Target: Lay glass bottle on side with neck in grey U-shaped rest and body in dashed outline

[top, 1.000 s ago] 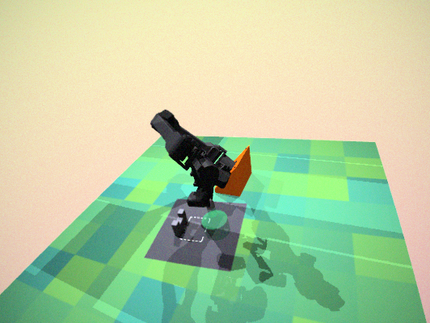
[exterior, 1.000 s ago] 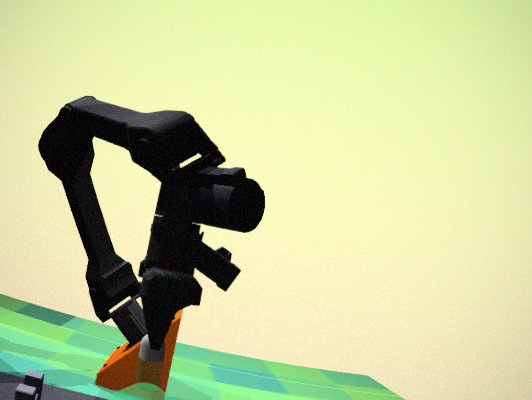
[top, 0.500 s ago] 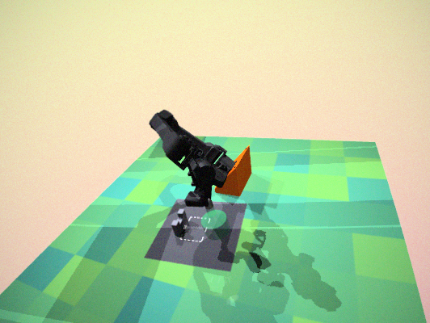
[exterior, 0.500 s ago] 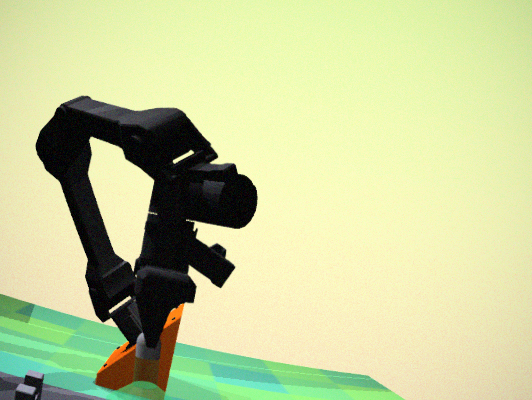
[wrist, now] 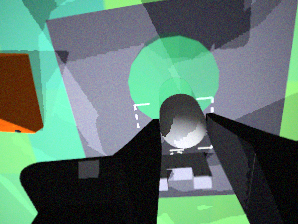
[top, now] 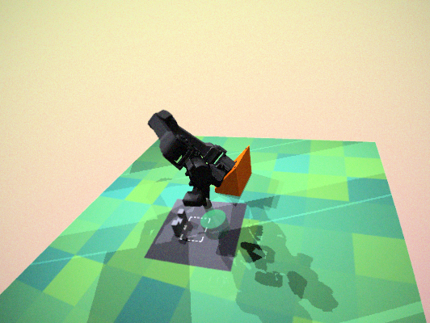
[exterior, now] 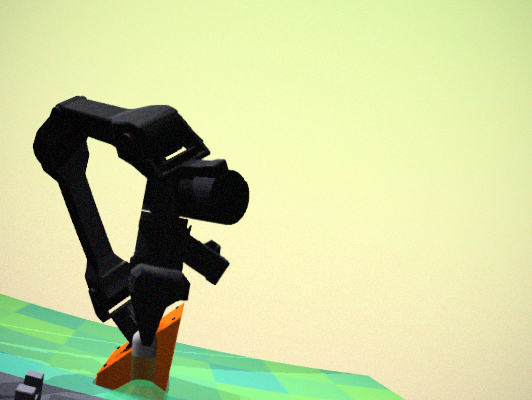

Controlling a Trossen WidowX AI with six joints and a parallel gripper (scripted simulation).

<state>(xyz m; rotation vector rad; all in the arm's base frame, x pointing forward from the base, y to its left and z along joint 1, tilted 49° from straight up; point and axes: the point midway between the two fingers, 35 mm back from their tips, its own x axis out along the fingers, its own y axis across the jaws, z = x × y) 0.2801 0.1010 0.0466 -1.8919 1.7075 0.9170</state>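
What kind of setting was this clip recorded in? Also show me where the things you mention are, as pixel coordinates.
Probably a robot test bench: a single black arm works over a green patchwork surface [top: 323,218] [exterior: 320,372], a dark mat [top: 166,246] [wrist: 100,55] carries a dashed white outline [top: 196,217] [wrist: 212,107], and a grey rest [top: 178,227] [exterior: 29,391] stands beside that outline.
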